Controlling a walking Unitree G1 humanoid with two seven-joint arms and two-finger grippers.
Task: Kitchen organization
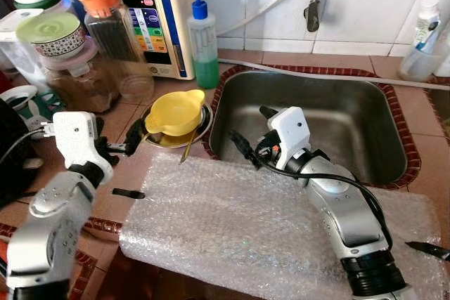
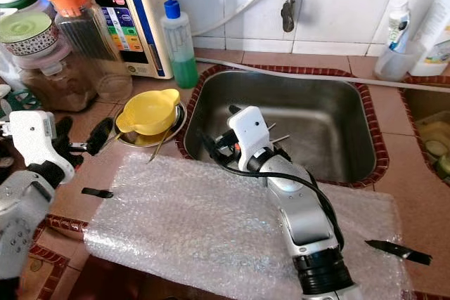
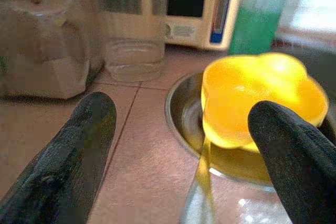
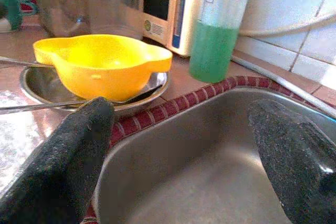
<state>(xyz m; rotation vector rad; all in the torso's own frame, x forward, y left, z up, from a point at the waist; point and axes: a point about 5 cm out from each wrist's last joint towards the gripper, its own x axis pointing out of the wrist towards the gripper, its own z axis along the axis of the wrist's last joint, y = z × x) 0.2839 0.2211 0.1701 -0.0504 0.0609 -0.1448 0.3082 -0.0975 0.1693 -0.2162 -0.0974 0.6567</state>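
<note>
While left end effector [image 3: 181, 145] gapes empty, yellow bowl [image 3: 260, 100] sits ahead.

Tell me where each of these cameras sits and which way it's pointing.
Left eye, right eye: head stereo pair, looking down at the counter: steel sink, bubble wrap sheet; both silver arms show.
Left wrist: on the left arm, looking along the open left hand at the yellow bowl in its steel dish.
Right wrist: on the right arm, open right hand over the sink's edge, facing the green soap bottle.
Shared: both wrists see the yellow bowl.
</note>
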